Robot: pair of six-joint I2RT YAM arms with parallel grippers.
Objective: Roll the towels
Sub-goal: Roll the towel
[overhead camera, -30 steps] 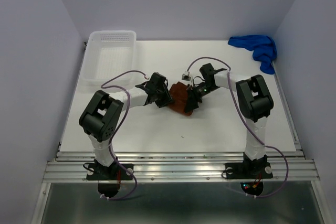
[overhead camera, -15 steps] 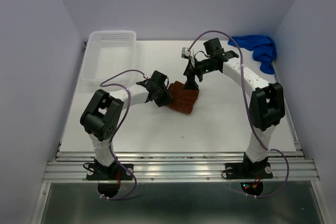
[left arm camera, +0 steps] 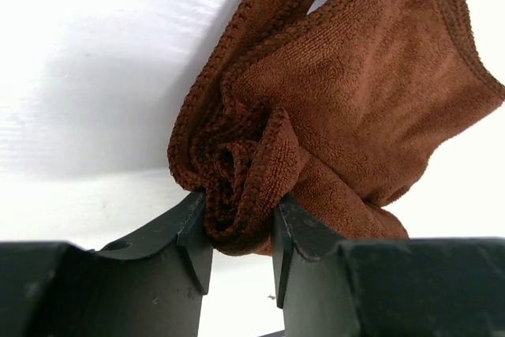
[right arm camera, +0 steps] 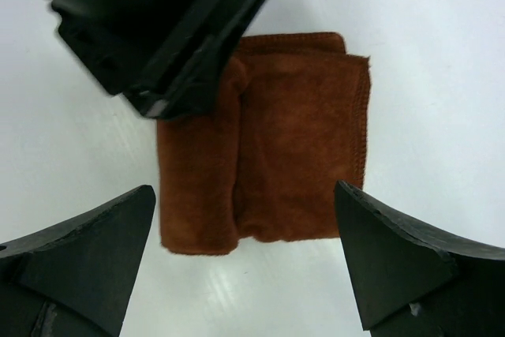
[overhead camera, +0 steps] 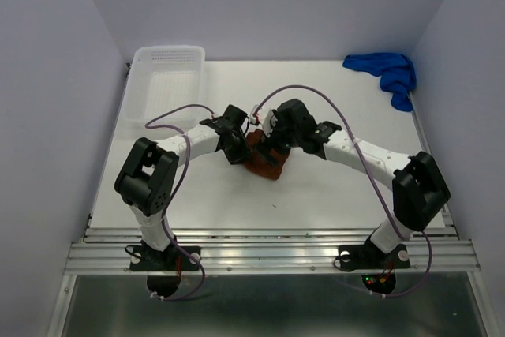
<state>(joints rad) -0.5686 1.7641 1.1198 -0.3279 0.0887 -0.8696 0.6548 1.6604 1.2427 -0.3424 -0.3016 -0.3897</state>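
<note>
Left hand [left arm camera: 239,222] clamped a bunched fold of the rust-brown towel [left arm camera: 355,100]; right hand [right arm camera: 245,195] hung wide open and empty, towel lying just beneath its fingers.

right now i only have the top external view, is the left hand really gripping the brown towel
observer: yes, the left wrist view shows the left hand pinching a bunched fold of the brown towel.
operator: and the right hand
observer: its wrist view shows the right hand wide open over the towel, gripping nothing.
operator: is it rolled
observer: not tightly, it lies folded flat with a lengthwise crease.
</note>
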